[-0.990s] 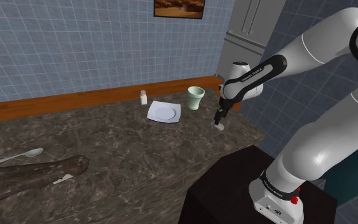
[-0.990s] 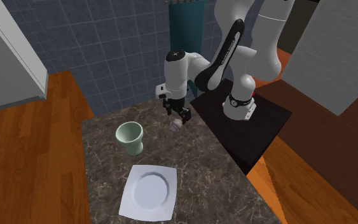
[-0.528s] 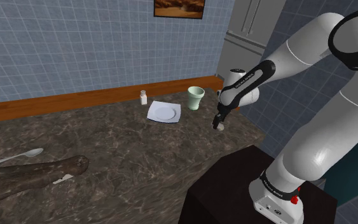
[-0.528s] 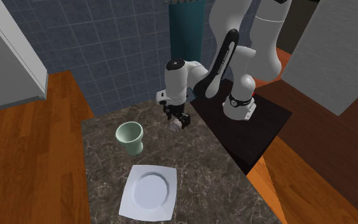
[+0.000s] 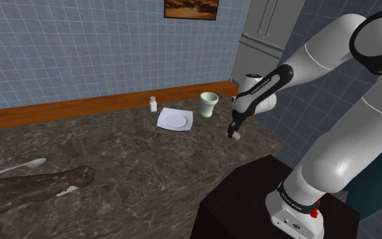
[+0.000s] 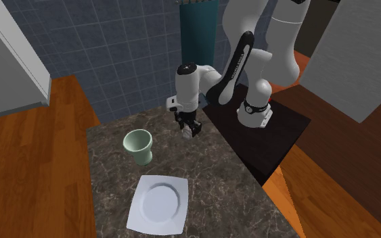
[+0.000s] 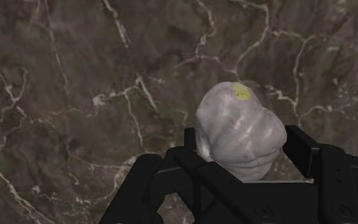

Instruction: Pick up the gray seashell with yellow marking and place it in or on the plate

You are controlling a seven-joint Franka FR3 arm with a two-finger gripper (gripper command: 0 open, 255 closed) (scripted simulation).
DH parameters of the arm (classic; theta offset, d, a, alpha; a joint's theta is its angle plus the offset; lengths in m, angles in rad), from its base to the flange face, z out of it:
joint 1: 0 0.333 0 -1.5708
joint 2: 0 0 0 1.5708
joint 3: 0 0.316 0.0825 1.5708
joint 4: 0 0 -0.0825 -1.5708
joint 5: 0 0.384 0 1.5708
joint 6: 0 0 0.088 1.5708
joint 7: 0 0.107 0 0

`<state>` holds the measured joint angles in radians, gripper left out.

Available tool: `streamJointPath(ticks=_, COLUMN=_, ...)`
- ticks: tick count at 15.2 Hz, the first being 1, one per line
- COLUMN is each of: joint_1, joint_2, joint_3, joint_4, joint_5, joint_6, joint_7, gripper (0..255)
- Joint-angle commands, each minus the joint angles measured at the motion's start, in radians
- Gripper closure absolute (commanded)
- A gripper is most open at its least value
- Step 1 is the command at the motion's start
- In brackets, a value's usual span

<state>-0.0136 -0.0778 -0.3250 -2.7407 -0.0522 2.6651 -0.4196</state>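
Upper arm swung higher since second ago; end effector (image 6: 189, 132) barely shifted, pinching gray seashell (image 7: 238, 130) near counter (image 5: 148, 156) edge, well apart from plate (image 6: 141, 216). Likely light, rigid, slick: grip across rounded flanks.

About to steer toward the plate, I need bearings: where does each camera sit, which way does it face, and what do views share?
Shoulder view: beside and behind the stand, looking down across the dark veined counter toward the tiled wall; stand, arm and pincer show.
Second exterior view: high beyond the plate, facing back at the stand; arm and pincer show.
Wrist view: on the hand, looking down at the counter; black fingers clasp the seashell.
Shared: both exterior views hold plate, cup and pincer.
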Motion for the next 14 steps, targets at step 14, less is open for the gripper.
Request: streamJointPath(ticks=14, joint_1=-0.014, joint_2=-0.098, joint_3=0.008, joint_4=0.011, joint_5=-0.045, joint_6=-0.106, joint_7=0.033, gripper=255)
